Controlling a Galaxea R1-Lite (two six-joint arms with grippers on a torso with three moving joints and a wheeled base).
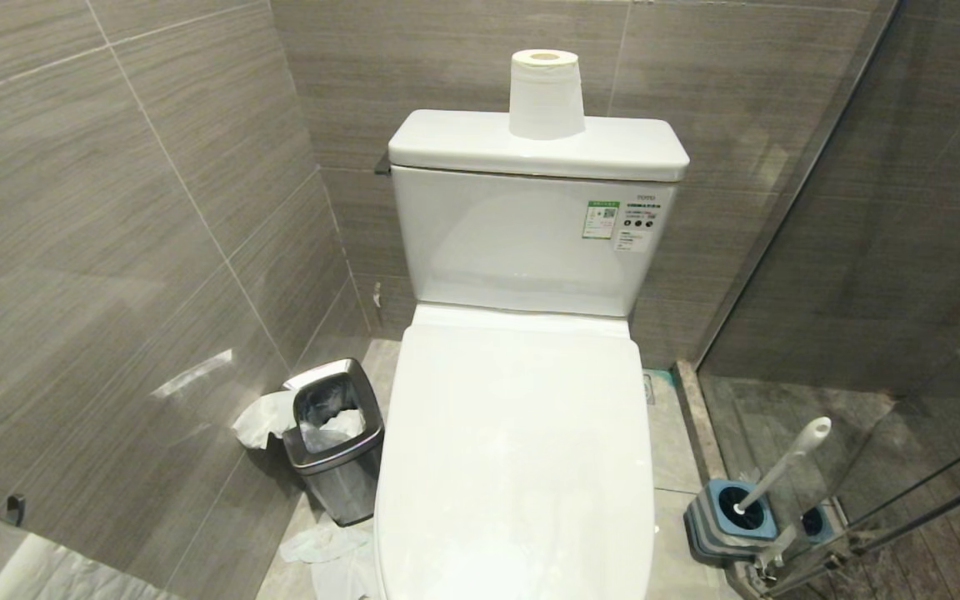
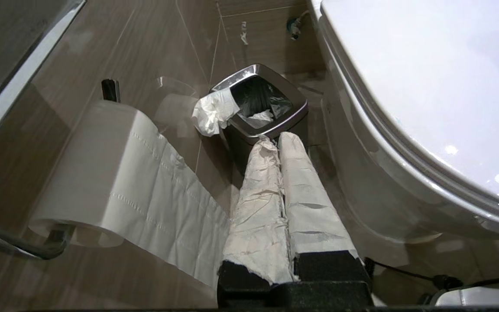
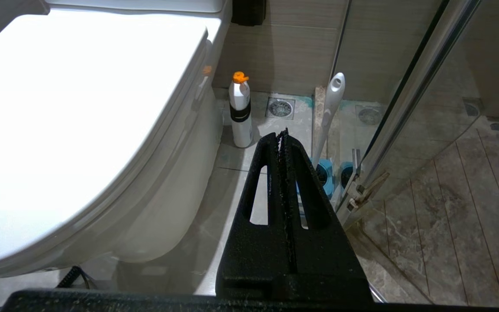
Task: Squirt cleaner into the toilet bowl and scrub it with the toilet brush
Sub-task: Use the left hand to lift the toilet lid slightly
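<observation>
Toilet bowl (image 1: 513,467) sits centre of the head view, lid down over the seat, so the inside is hidden. Tank behind it carries a green-white sticker (image 1: 601,219); a toilet paper roll (image 1: 546,93) stands upright on the tank lid.

Toilet brush (image 1: 784,462) stands tilted in its square blue-grey holder (image 1: 730,521) on the floor to the right of the bowl, just beside the glass shower partition (image 1: 905,292). Bristle head is down in the holder, not visible.

A white bottle with an orange cap (image 3: 240,110) stands upright on the floor close beside the toilet base, near a floor drain (image 3: 280,107).

A steel bin (image 1: 334,437) stands on the floor left of the bowl, crumpled tissue hanging over its rim.

Left end effector (image 2: 271,141), fingers wrapped in white paper, pressed together, holding nothing; it points toward the bin. Right end effector (image 3: 283,138), bare black fingers closed tip to tip, empty, pointing toward the brush and bottle. Neither arm shows in the head view.
</observation>
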